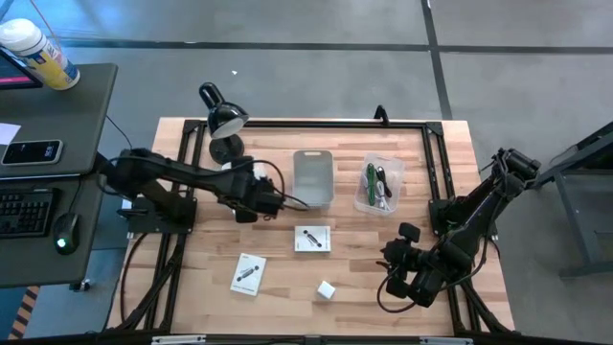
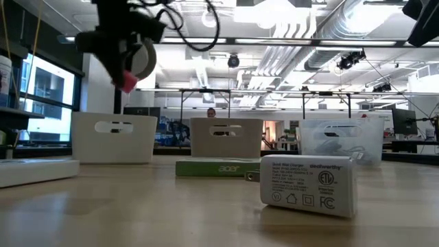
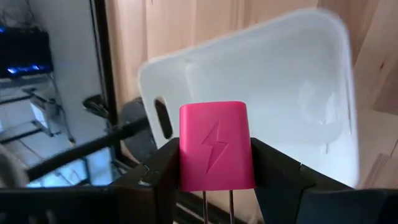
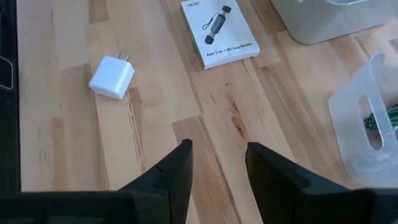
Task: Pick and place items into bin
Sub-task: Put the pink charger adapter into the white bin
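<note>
The left gripper (image 3: 214, 180) clamped the pink cube (image 3: 216, 146) just before the bin (image 3: 280, 81); right gripper (image 4: 217, 163) stood apart

- Flat white packet with dark printed device (image 4: 219, 30): "acer" at top, "Acer 3-in-1 SD Card Reader" below.
- Green edge of flat packet (image 2: 218, 167): "acer".
- White cube-shaped plug charger (image 2: 308, 184): "ETL" and "FC" marks; top line too blurred.
- Pink cube charger (image 3: 216, 146): embossed lightning-bolt sign.
</note>
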Robot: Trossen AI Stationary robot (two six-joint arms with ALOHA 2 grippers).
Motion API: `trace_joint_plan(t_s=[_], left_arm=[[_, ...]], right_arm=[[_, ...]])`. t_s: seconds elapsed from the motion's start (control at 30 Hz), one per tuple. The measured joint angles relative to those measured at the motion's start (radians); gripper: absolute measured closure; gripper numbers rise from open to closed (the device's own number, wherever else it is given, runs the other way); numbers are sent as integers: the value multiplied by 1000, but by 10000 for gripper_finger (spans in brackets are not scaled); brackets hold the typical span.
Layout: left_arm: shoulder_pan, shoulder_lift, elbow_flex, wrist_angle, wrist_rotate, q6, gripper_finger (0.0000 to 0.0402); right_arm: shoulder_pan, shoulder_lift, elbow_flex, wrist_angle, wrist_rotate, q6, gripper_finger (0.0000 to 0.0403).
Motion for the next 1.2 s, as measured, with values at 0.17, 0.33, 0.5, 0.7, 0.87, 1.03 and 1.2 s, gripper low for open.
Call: trace_joint_plan(t_s=[0.17,0.33,0.5,0.7,0.87,1.03,1.2], left_arm=[[2,-71,-125,86,-1,-24,245],[2,-107,-221,213,-21,-25,245],[2,-113,-279,311,-24,-3,245],[2,-112,-310,335,-30,3,245],[2,-112,-312,339,-31,0,245],[2,-112,-312,342,-32,0,245],[2,-112,-312,338,-31,0,245]], right_arm=[[-11,0,0,0,13,-5,263],[-31,0,0,0,15,-5,263],[-48,0,0,0,14,-5,263],[-55,0,0,0,14,-1,263],[-55,0,0,5,14,1,263],[-64,0,0,7,15,2,263],[-67,0,0,9,13,2,263]])
